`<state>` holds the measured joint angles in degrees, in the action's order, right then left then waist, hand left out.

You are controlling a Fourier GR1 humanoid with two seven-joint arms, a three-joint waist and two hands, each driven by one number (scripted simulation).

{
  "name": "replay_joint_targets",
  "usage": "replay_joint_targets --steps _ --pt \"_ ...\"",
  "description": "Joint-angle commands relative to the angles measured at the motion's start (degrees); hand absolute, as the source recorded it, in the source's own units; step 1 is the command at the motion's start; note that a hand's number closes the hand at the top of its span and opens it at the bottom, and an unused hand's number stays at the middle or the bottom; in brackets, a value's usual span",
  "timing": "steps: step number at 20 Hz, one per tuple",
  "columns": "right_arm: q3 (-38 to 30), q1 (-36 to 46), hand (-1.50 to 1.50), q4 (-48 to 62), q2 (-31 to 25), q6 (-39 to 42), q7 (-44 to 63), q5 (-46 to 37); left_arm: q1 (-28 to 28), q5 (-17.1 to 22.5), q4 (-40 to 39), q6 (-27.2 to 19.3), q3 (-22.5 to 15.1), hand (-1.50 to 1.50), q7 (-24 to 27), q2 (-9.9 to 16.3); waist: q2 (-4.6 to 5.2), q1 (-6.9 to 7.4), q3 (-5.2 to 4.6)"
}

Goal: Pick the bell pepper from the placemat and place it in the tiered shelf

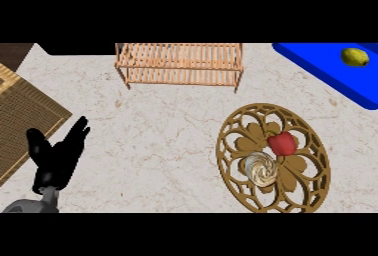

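Note:
A red bell pepper [282, 144] stands on a round, openwork golden-brown placemat [244, 125] at the right of the counter. Beside the pepper on the same mat sits a cupcake with pale swirled frosting [260, 167]. The wooden slatted tiered shelf [179, 64] stands at the back centre, with nothing on its top tier. My left hand [55, 155] is at the lower left, open with fingers up, far from the pepper. The right hand shows nowhere.
A woven brown mat [22, 120] lies at the left edge, close to my left hand. A blue tray [325, 65] at the back right holds a yellow lemon [355, 57]. Marble counter [162, 135] stretches between shelf and placemat.

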<state>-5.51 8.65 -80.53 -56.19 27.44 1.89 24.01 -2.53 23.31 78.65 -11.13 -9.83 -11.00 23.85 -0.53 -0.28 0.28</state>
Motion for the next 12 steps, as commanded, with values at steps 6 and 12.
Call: replay_joint_targets --steps 6,12 --pt "7.82 6.98 -1.5 -16.99 3.27 -14.84 27.8 -3.87 2.49 -0.8 -2.7 2.6 -0.5 0.0 0.81 -1.33 0.52 1.0 -0.44" --pt "13.93 11.76 -1.5 -18.76 6.47 -16.95 38.67 -11.14 -3.6 -1.81 -5.01 1.31 0.82 0.0 -2.67 -2.67 0.62 0.62 -0.35"
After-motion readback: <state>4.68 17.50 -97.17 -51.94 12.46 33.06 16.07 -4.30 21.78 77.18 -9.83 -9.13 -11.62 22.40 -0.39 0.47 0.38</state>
